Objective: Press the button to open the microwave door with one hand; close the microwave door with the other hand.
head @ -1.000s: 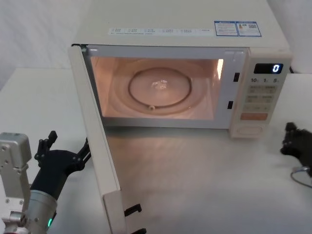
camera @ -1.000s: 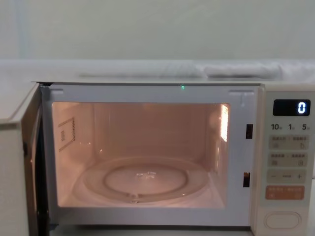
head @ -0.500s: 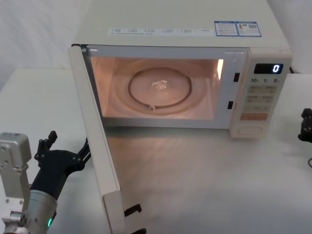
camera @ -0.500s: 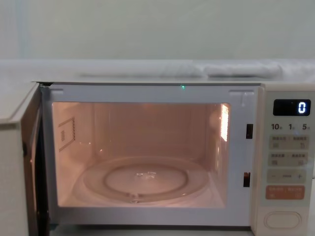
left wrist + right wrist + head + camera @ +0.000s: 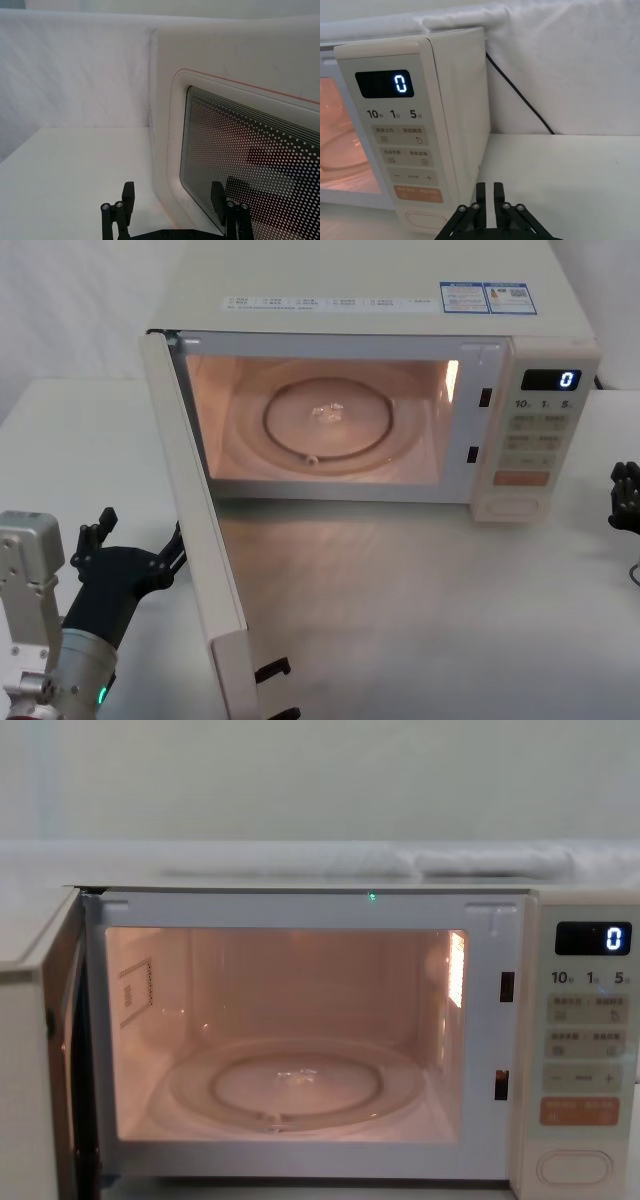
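**Ana:** Microwave door, the big cream panel with a dark dotted window and thin pink outline (image 5: 196, 530): where does it stand?

**Ben:** It is swung wide open on its left hinge, pointing out toward the robot, nearly square to the front of the cream box-shaped microwave oven (image 5: 370, 300). Its long axis runs from the hinge forward across the white table (image 5: 420, 610).

**Ana:** Starting at the left, which tool is nearest?

**Ben:** The left gripper, black with thin ridged fingers on a silver wrist with a green light (image 5: 128, 558). It sits low on the table, just beside the door's outer face, on the door's left. From the left wrist camera, the fingers (image 5: 126, 197) are spread apart with nothing between them, and the window is off to the right.

**Ana:** So the door lies to its right?

**Ben:** Yes. Judging from that, a push rightward on the outer face would swing the door shut, and this arm is the nearer one.

**Ana:** And moving right?

**Ben:** The lit cavity holds a round glass turntable (image 5: 325, 420). Then comes the narrow control panel with a digital display reading zero (image 5: 540, 435). The right gripper, black and blocky (image 5: 626, 498), hangs at the far right, well apart from the panel, fingers pressed together, holding nothing.
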Controlling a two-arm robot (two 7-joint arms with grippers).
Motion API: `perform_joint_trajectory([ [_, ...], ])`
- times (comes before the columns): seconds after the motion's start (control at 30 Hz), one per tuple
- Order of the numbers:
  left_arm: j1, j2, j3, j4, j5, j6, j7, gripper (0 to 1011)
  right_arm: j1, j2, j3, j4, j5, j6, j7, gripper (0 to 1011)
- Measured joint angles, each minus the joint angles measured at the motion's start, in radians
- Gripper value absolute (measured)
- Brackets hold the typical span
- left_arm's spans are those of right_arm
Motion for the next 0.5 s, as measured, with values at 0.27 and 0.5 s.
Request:
perform_joint_trajectory([
  [0.27,0.000,0.000,0.000,0.000,0.000,0.000,0.000,1001,-0.001,-0.001,0.000,0.000,-0.004,-0.002,-0.004,303],
  [0.5,0.000,0.000,0.000,0.000,0.000,0.000,0.000,1001,-0.001,-0.002,0.000,-0.001,-0.007,-0.002,-0.006,526],
])
